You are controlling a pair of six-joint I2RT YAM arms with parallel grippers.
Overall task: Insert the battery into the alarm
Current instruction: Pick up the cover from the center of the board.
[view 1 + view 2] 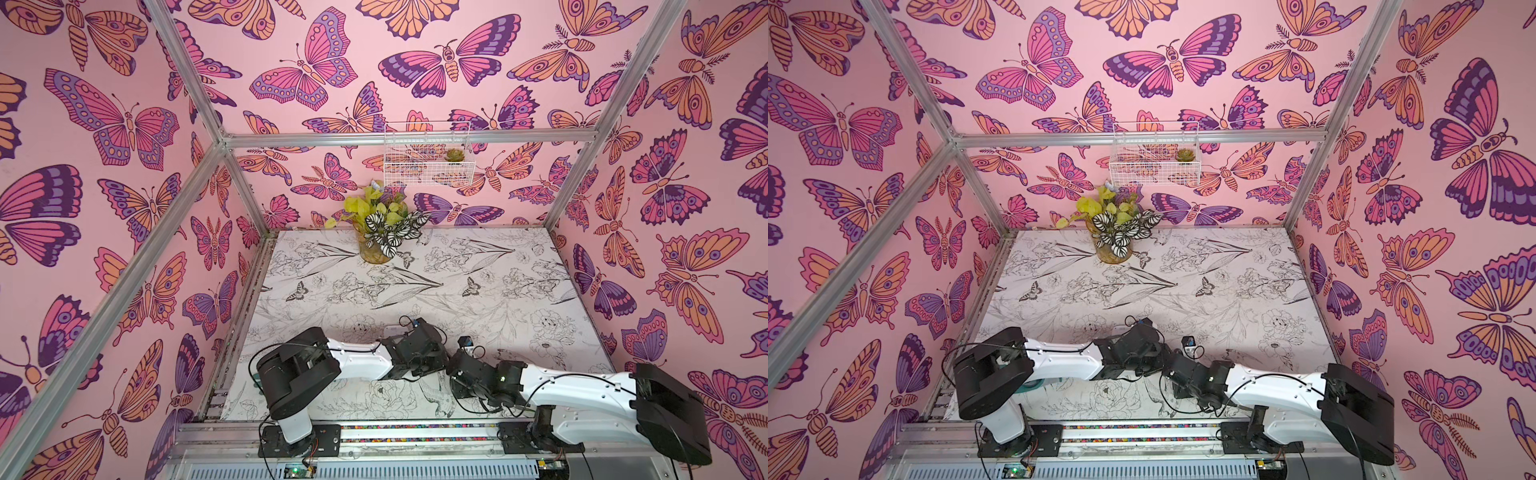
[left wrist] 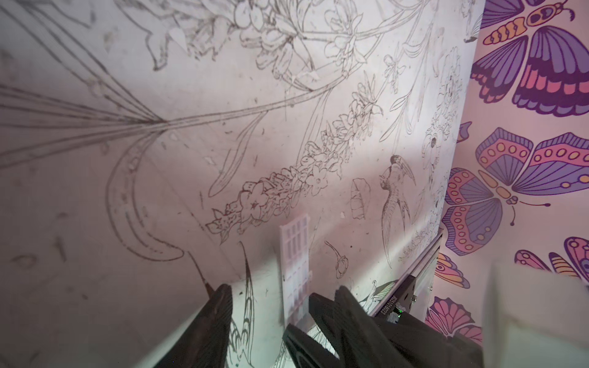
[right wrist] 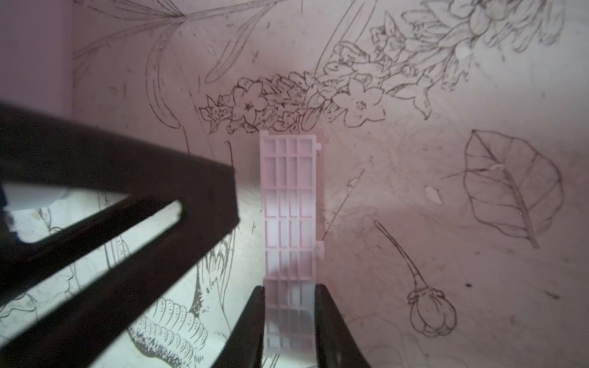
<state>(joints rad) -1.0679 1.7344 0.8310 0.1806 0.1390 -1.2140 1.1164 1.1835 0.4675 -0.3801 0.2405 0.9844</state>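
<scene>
Right gripper (image 3: pixel 289 288) clamps the battery cover (image 3: pixel 288 197) across its long edges. It is probably light and stiff, with fragile tabs. Left gripper (image 2: pixel 269 292), at its 10 o'clock, gapes empty.

Both arms are low and stretched toward each other: left arm (image 1: pixel 357 357), right arm (image 1: pixel 577 386), wrists almost meeting mid-workspace. Right gripper (image 3: pixel 289 288) is pinched on one end of a white ribbed panel (image 3: pixel 288 204), a finger on each long edge. Left gripper (image 2: pixel 258 318) has its jaws apart with nothing between them. One of its fingers (image 3: pixel 191 178) sits just beside that panel, not touching.
</scene>
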